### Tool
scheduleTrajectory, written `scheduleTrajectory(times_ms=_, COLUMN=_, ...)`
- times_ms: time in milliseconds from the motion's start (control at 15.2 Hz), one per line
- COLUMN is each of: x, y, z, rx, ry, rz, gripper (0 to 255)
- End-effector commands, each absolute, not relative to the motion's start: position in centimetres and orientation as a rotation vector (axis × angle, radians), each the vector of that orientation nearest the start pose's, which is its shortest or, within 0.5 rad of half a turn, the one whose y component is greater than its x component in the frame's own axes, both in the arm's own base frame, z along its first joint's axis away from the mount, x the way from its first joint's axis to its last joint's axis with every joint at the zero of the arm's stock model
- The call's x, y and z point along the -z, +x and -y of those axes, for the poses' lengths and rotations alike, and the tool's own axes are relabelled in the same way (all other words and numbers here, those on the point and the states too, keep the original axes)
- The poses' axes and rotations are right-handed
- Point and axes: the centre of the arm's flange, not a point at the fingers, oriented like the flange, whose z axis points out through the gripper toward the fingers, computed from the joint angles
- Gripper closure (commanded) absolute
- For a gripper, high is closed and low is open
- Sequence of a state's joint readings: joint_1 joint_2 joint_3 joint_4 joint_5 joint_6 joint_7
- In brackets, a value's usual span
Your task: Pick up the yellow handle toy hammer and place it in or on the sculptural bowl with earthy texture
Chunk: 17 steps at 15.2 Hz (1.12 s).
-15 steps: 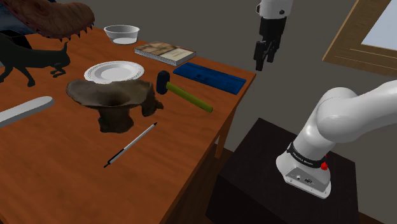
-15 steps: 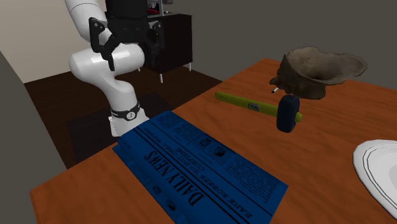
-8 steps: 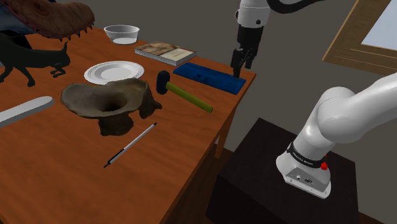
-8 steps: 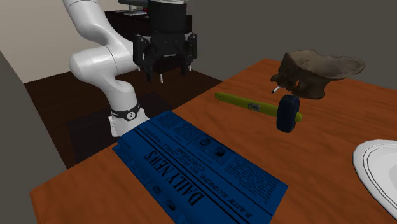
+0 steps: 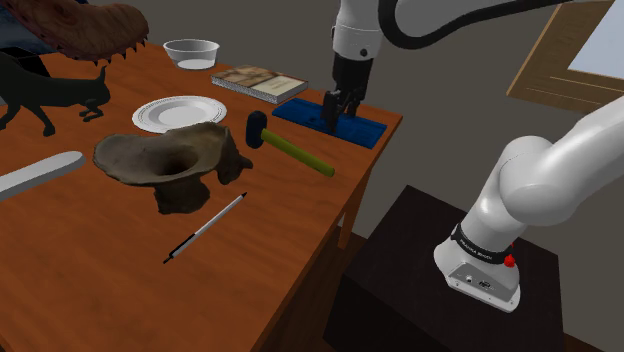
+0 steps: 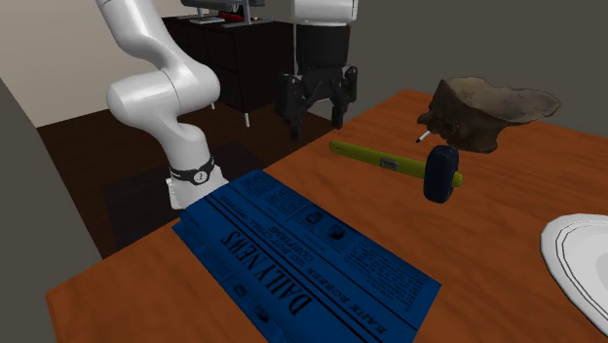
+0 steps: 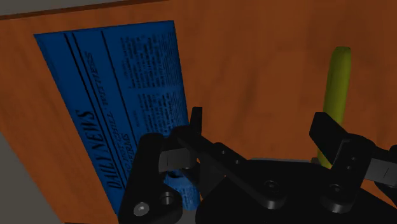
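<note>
Approach step: gripper (image 6: 314,115), spread and empty, hovers, apparently over the table by the newspaper. Next: centre over hammer handle (image 6: 375,157), at 4 o'clock in the second exterior view, then descend.

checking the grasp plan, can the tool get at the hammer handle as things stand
Probably yes. The open tool hangs near the end of the hammer's yellow-green handle, which lies bare between the blue newspaper and the bowl; nothing covers it.

In wrist view, the end effector (image 7: 257,121) hides the hammer (image 7: 337,83) head.
</note>
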<state>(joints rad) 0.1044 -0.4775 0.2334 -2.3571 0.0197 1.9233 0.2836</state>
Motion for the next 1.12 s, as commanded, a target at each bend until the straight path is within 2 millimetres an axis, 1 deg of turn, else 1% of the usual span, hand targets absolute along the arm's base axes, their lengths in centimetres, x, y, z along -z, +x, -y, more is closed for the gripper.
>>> scheduleTrajectory(times_ms=0, x=-50.1, y=39.9, z=-16.9, rx=0.135, ry=-3.206, rz=0.065, gripper=0)
scheduleTrajectory(times_ms=396, x=-48.7, y=43.2, z=-23.1, rx=0.255, ry=-3.184, rz=0.142, gripper=0)
scheduleTrajectory(times_ms=462, x=-48.5, y=43.5, z=-23.7, rx=0.268, ry=-3.181, rz=0.151, gripper=0)
scheduleTrajectory(times_ms=924, x=-44.9, y=44.2, z=-23.6, rx=0.268, ry=-3.181, rz=0.151, gripper=0)
scheduleTrajectory(times_ms=1056, x=-44.6, y=44.2, z=-23.6, rx=0.268, ry=-3.181, rz=0.151, gripper=0)
